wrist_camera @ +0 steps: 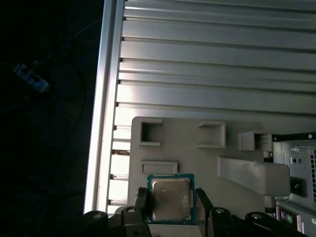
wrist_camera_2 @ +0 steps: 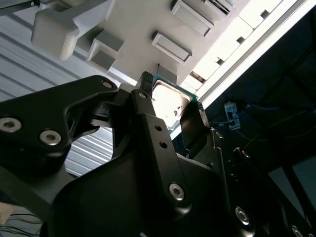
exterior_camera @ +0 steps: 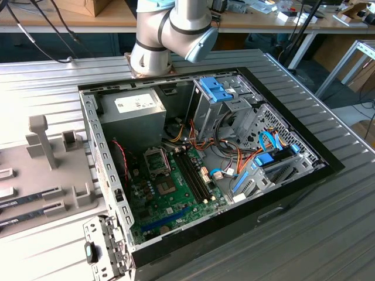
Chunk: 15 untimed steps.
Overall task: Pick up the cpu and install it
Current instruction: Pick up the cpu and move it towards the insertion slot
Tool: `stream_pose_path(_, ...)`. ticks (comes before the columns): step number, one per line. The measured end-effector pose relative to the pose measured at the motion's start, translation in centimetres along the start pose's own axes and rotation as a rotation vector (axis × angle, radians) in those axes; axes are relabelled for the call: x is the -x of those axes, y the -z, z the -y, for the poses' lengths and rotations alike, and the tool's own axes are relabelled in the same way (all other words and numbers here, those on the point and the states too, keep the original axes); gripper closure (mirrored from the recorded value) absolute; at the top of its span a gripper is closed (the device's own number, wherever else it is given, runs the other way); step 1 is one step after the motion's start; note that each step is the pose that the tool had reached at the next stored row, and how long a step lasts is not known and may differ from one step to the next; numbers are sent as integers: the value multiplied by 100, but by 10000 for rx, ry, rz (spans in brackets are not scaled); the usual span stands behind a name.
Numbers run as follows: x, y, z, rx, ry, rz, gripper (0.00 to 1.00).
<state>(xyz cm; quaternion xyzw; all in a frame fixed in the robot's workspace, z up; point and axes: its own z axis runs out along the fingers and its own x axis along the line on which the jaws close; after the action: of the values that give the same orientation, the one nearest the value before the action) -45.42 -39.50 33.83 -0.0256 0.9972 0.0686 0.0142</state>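
Note:
The cpu [wrist_camera: 170, 198], a flat square chip with a silver metal top and thin green rim, sits between my gripper's [wrist_camera: 171, 206] two black fingers [wrist_camera: 141, 205]. The gripper is shut on its opposite edges. In the second wrist view the cpu [wrist_camera_2: 169, 100] shows bright between the same fingers [wrist_camera_2: 194, 123], with my gripper [wrist_camera_2: 170, 106] well above the grey parts holder [wrist_camera_2: 148, 19]. In the exterior view the open computer case [exterior_camera: 293, 175] lies on the table, and the motherboard's cpu socket [exterior_camera: 157, 159] stands open beside the memory slots.
The grey parts holder [wrist_camera: 197, 163] with its pockets and a raised post [wrist_camera: 254, 175] lies under the gripper, at the exterior view's left [exterior_camera: 35, 170]. The ribbed metal table [wrist_camera: 217, 64] ends at an edge [wrist_camera: 101, 123]. A grey power supply [exterior_camera: 132, 111], drive cages and cables fill the case.

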Motion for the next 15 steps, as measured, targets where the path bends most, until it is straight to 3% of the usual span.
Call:
stream_pose_path(8,3,83,-11,14,0,1,53)
stream_pose_path(10,10,301,-41,53,-1,3,53)
stream_pose_path(11,11,354,-49,63,-1,3,53)
stream_pose_path(15,13,405,-56,74,-2,5,53)
